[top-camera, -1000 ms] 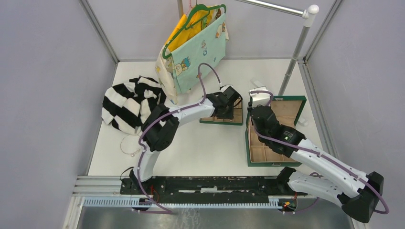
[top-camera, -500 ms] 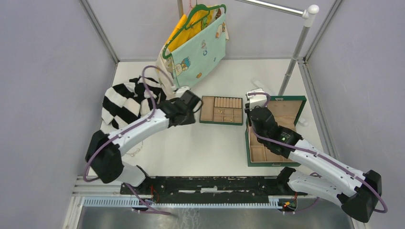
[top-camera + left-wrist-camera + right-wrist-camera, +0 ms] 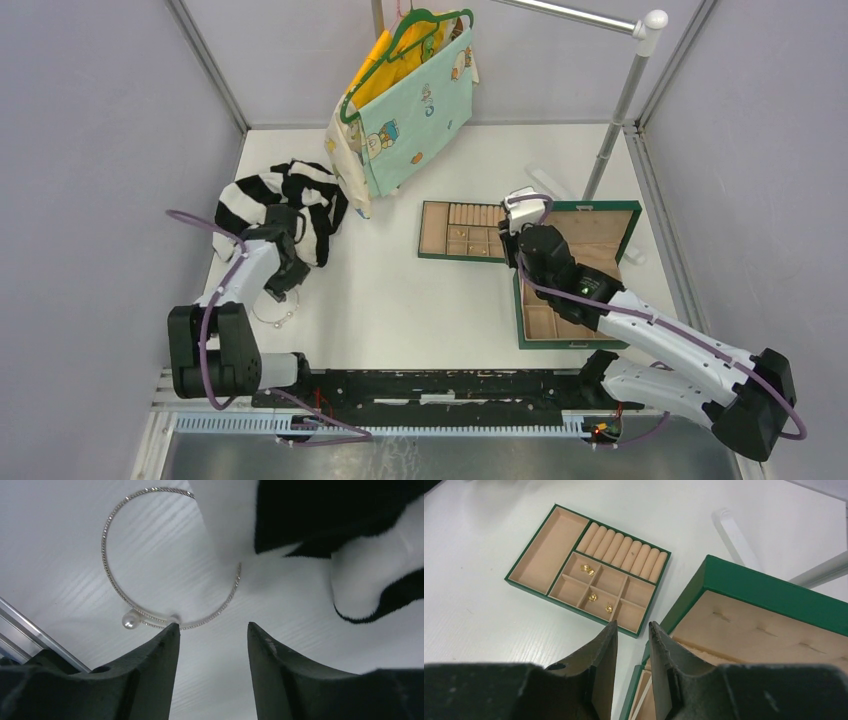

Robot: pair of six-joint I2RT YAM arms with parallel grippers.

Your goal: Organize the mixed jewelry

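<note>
Bracelet [image 3: 130, 622] partly beneath striped garment [image 3: 325, 510]

Table [image 3: 420, 300]: white top, fills the middle of the overhead view.
Striped garment [image 3: 305, 188]: black and white, crumpled, left of centre.
Hanging clothes [image 3: 415, 105]: mint printed piece over a yellow one, on a green hanger [image 3: 405, 22], top centre.
Rail [image 3: 620, 105]: metal pole, white cap, upper right.
Divided tray [image 3: 546, 550]: tan compartments, green rim, centre.
Green box [image 3: 769, 590]: open, padded tan lid, just beside the tray's right.
Clear plastic piece [image 3: 736, 537]: by the pole's foot.
</note>
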